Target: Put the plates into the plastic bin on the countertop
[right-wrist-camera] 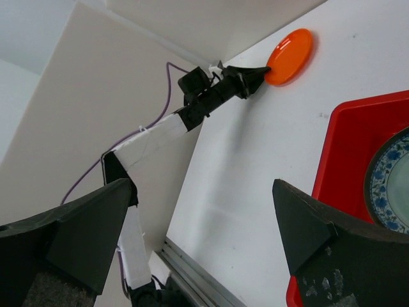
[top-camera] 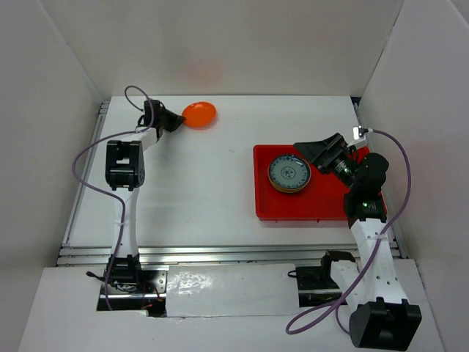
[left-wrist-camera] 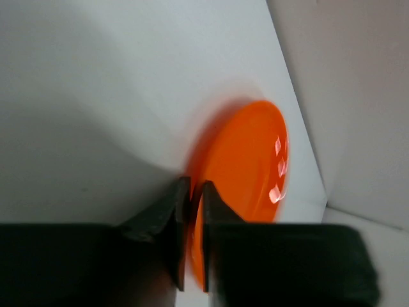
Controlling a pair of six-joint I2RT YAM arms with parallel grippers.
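An orange plate (top-camera: 199, 114) lies at the far left of the white countertop (top-camera: 205, 183), close to the back wall. My left gripper (top-camera: 178, 119) is shut on its near rim. In the left wrist view the rim of the orange plate (left-wrist-camera: 249, 160) sits pinched between the two dark fingers of the left gripper (left-wrist-camera: 195, 185). The red plastic bin (top-camera: 264, 209) stands at the right and holds a grey-blue patterned plate (top-camera: 289, 174). Over the bin's right side my right gripper (top-camera: 330, 154) hangs open and empty. In the right wrist view the right gripper (right-wrist-camera: 203, 185) has its jaws wide apart, with the orange plate (right-wrist-camera: 291, 56) far off.
White walls close in the countertop at the back and on both sides. Metal rails (top-camera: 220, 253) run along its near edge and its left edge. The bin's red wall (right-wrist-camera: 332, 147) and the patterned plate (right-wrist-camera: 390, 182) show at the right of the right wrist view.
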